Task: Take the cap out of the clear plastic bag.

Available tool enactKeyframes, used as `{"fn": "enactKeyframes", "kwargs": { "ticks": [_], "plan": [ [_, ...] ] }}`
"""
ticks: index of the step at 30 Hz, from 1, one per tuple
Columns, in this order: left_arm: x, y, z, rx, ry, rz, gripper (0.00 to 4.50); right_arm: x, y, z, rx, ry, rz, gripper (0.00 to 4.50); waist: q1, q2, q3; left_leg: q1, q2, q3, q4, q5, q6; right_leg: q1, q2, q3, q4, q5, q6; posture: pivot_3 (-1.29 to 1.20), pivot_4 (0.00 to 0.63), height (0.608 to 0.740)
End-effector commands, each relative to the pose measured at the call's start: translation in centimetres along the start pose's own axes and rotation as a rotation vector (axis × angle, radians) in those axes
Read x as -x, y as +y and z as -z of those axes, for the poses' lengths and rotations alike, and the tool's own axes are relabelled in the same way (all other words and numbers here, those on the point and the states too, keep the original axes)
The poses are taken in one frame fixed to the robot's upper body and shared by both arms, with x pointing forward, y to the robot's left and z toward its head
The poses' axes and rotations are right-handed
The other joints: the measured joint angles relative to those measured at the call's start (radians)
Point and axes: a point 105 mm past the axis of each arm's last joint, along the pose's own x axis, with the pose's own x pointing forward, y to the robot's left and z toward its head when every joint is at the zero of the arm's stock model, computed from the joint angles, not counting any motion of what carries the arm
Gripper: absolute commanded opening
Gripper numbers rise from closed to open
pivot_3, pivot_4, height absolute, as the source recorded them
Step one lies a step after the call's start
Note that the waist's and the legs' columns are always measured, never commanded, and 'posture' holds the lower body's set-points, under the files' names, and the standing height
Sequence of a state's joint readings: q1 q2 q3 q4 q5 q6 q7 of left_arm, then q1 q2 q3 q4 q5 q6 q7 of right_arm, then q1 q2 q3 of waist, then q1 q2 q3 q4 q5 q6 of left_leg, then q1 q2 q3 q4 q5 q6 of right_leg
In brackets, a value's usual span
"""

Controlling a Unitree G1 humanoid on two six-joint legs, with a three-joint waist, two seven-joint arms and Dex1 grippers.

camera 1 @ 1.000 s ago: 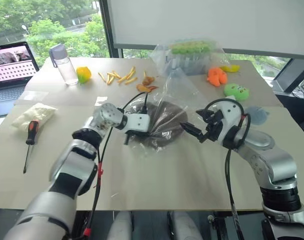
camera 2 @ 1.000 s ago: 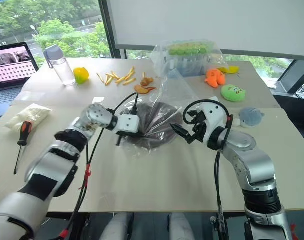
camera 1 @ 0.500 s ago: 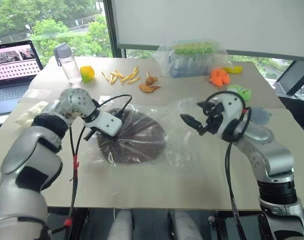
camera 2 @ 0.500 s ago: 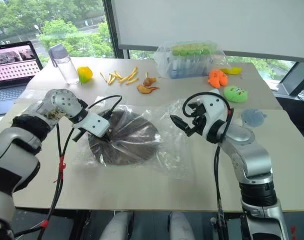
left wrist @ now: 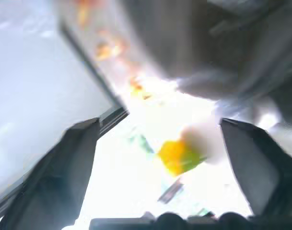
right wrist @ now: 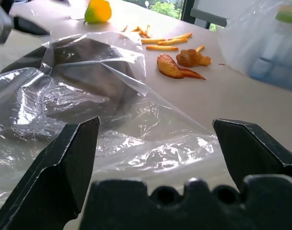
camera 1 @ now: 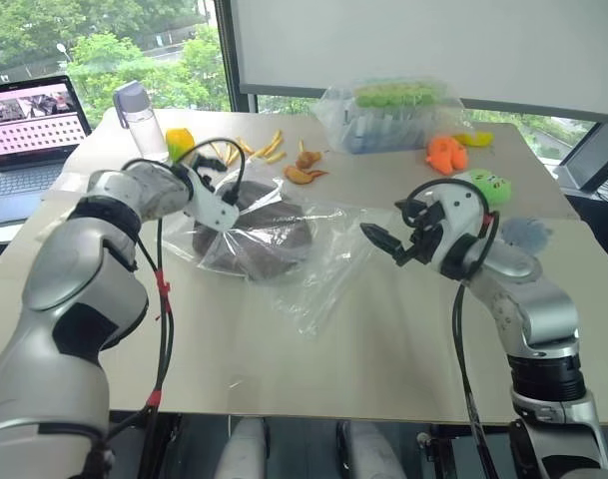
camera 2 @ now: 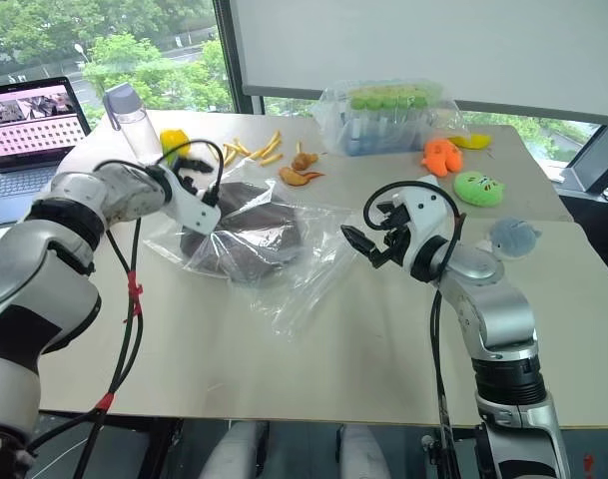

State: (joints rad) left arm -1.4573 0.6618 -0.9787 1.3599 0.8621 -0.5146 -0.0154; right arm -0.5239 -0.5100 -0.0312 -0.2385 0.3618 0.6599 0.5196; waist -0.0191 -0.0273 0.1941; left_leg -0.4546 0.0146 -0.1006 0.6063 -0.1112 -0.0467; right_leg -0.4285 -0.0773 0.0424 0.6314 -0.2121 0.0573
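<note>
Cap [camera 2: 246, 232]: soft brown fabric, light, collapses under grip; pinch a fold of cloth at its edge, not the dome. It sits inside the clear plastic bag [camera 2: 284, 249], mid-bench toward the left edge. Bag: thin, crinkly, slippery, prob. slides w/ any pull; needs holding at its loose end.

Left hand [camera 2: 199, 190]: at the bag's left rim, fingers spread, gripping nothing. Right hand [camera 1: 381, 239]: fingers apart, empty, just beside the bag's right side, not touching.

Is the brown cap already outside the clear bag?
No, the cap still lies inside the bag, under the crinkled plastic.
</note>
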Motion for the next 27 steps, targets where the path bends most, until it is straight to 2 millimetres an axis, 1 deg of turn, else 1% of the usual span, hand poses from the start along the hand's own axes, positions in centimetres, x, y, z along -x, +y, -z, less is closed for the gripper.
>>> {"fn": "enactKeyframes", "kwargs": {
  "ticks": [1,3,4,5,6,7,8,9,10,11,12,14,16,17,18,19,20,21,23,24,26,27],
  "plan": [
    [1.8,2.8,4.6,0.119,0.167,-0.16,4.49,-0.3,-0.2,-1.7,0.046,-0.06,0.004,4.5,-0.003,0.0,0.0,0.0,0.0,0.0,0.0,0.0,0.0,0.0,0.0,0.0,0.0,0.0,0.0,0.0,0.15,0.74],
    [2.2,2.5,5.5,0.267,0.188,-0.17,4.49,-0.4,-0.1,-1.7,0.044,-0.061,-0.002,4.5,-0.003,0.0,0.0,0.0,0.0,0.0,0.0,0.0,0.0,-0.001,0.0,0.0,0.001,0.0,0.0,0.0,0.15,0.74],
    [2.4,2.4,5.8,0.463,0.178,-0.193,4.49,-0.5,-0.1,-1.6,0.044,-0.058,-0.007,4.5,-0.003,0.0,0.0,0.0,0.0,0.0,-0.001,0.0,0.0,-0.001,0.0,0.0,0.001,0.0,0.0,0.0,0.15,0.74],
    [2.6,2.4,5.9,0.598,0.16,-0.21,4.49,-0.5,-0.1,-1.5,0.045,-0.056,-0.01,4.5,-0.003,0.0,0.0,0.0,0.0,0.0,-0.001,0.0,0.0,-0.001,0.0,0.0,0.001,0.0,0.0,0.0,0.15,0.74],
    [2.7,3.4,5.4,0.771,0.074,-0.277,4.49,-0.5,-0.1,-1.4,0.039,-0.055,-0.008,4.5,-0.003,0.0,0.0,0.0,0.0,0.0,-0.001,0.0,0.0,-0.001,0.0,0.0,0.001,0.0,0.0,0.0,0.15,0.74],
    [2.9,4.1,5.1,0.88,0.008,-0.328,4.49,-0.6,-0.1,-1.4,0.035,-0.054,-0.006,4.5,-0.002,0.0,0.0,-0.001,0.0,0.0,-0.001,0.0,0.0,-0.001,0.0,0.0,0.0,0.0,0.0,0.0,0.15,0.74],
    [2.9,5.5,3.8,1.052,-0.142,-0.37,4.49,-0.6,-0.3,-1.2,0.035,-0.046,0.0,4.5,0.0,0.0,0.0,-0.001,0.0,0.0,0.0,0.0,0.0,-0.001,0.0,0.0,0.0,0.0,0.0,0.0,0.15,0.74],
    [3.1,6.5,2.6,1.163,-0.28,-0.392,4.49,-0.7,-0.5,-0.9,0.04,-0.033,0.008,4.5,0.003,0.0,0.0,-0.001,0.0,0.0,0.0,0.0,0.0,-0.001,0.0,0.0,0.0,0.0,0.0,0.0,0.15,0.74],
    [3.4,7.0,1.9,1.223,-0.373,-0.396,4.49,-0.7,-0.6,-0.8,0.046,-0.025,0.013,4.5,0.007,0.0,0.0,-0.001,0.0,0.0,0.0,0.0,0.0,0.0,-0.001,-0.001,0.001,0.0,-0.001,0.0,0.15,0.74],
    [3.6,7.4,0.8,1.324,-0.482,-0.383,4.49,-0.7,-1.0,-0.5,0.058,-0.01,0.026,4.5,0.009,0.0,0.0,-0.001,0.0,0.0,0.0,0.001,-0.001,0.001,-0.001,-0.001,0.0,0.0,-0.001,0.0,0.15,0.74],
    [3.8,7.4,0.2,1.38,-0.544,-0.368,4.49,-0.7,-1.2,-0.4,0.066,-0.001,0.035,4.5,0.008,0.0,0.0,-0.001,0.0,0.0,0.001,0.001,-0.001,0.001,-0.001,-0.002,0.0,0.001,-0.001,0.0,0.15,0.74],
    [4.4,7.3,-3.0,1.442,-0.698,-0.251,4.49,-0.6,-2.2,-0.1,0.088,0.018,0.065,4.5,-0.002,0.0,0.0,-0.001,0.0,0.0,0.002,0.001,-0.001,0.002,-0.001,-0.001,-0.001,0.002,0.0,0.0,0.15,0.74],
    [5.1,7.6,-5.4,1.56,-0.797,-0.199,4.49,-0.4,-2.9,-0.1,0.108,0.027,0.082,4.5,-0.011,0.0,0.0,0.0,0.0,0.0,0.002,0.001,-0.001,0.003,-0.001,0.0,0.0,0.003,0.0,0.0,0.15,0.74],
    [5.4,7.8,-6.0,1.61,-0.82,-0.193,4.49,-0.4,-3.0,-0.1,0.113,0.029,0.085,4.5,-0.014,0.0,0.0,0.0,0.0,0.0,0.001,0.001,-0.001,0.003,-0.001,0.0,0.0,0.003,0.0,0.0,0.15,0.74],
    [5.9,7.8,-8.6,1.631,-0.887,-0.112,4.49,-0.4,-3.4,-0.1,0.121,0.033,0.094,4.5,-0.018,0.0,0.0,0.001,0.001,0.0,0.001,0.001,-0.001,0.003,0.0,0.0,0.001,0.003,0.0,0.0,0.15,0.74],
    [6.4,7.7,-11.4,1.581,-0.943,-0.023,4.49,-0.3,-3.9,-0.1,0.131,0.038,0.106,4.5,-0.022,0.0,0.0,0.002,0.001,0.0,0.002,0.001,-0.001,0.003,0.0,0.0,0.002,0.003,0.0,0.0,0.15,0.74],
    [6.8,7.6,-13.2,1.567,-0.97,0.031,4.49,-0.3,-4.2,-0.1,0.142,0.042,0.114,4.5,-0.023,0.0,0.0,0.003,0.001,0.0,0.001,0.002,-0.001,0.004,0.0,0.0,0.002,0.003,0.0,0.0,0.15,0.74],
    [7.1,7.8,-14.5,1.575,-0.987,0.065,4.49,-0.3,-4.4,-0.1,0.152,0.044,0.121,4.5,-0.024,0.0,0.0,0.004,0.001,0.0,0.001,0.002,-0.001,0.005,0.0,0.0,0.002,0.003,0.0,0.0,0.15,0.74],
    [7.4,8.1,-15.8,1.584,-0.988,0.092,4.49,-0.3,-4.6,-0.2,0.166,0.046,0.131,4.5,-0.024,0.0,0.0,0.009,0.0,0.0,0.002,0.002,-0.001,0.009,0.0,0.001,0.002,0.003,0.0,0.0,0.15,0.74],
    [7.9,8.0,-17.3,1.549,-1.013,0.143,4.49,-0.1,-4.9,-0.3,0.171,0.045,0.144,4.5,-0.026,0.0,0.0,0.009,0.0,0.0,0.002,0.002,0.0,0.009,0.0,0.001,0.002,0.003,0.0,0.0,0.15,0.74],
    [9.1,7.3,-19.7,1.486,-1.052,0.264,4.49,0.3,-5.3,-0.4,0.175,0.042,0.172,4.5,-0.032,0.0,0.0,0.011,0.001,0.0,0.001,0.003,0.001,0.01,0.001,0.001,0.002,0.005,-0.002,0.0,0.15,0.74],
    [9.5,6.9,-20.3,1.478,-1.052,0.311,4.49,0.6,-5.4,-0.4,0.174,0.042,0.183,4.5,-0.033,0.001,-0.001,0.013,0.001,0.0,0.0,0.003,0.001,0.011,0.001,0.002,0.002,0.004,-0.002,0.0,0.15,0.74]
  ]
}}
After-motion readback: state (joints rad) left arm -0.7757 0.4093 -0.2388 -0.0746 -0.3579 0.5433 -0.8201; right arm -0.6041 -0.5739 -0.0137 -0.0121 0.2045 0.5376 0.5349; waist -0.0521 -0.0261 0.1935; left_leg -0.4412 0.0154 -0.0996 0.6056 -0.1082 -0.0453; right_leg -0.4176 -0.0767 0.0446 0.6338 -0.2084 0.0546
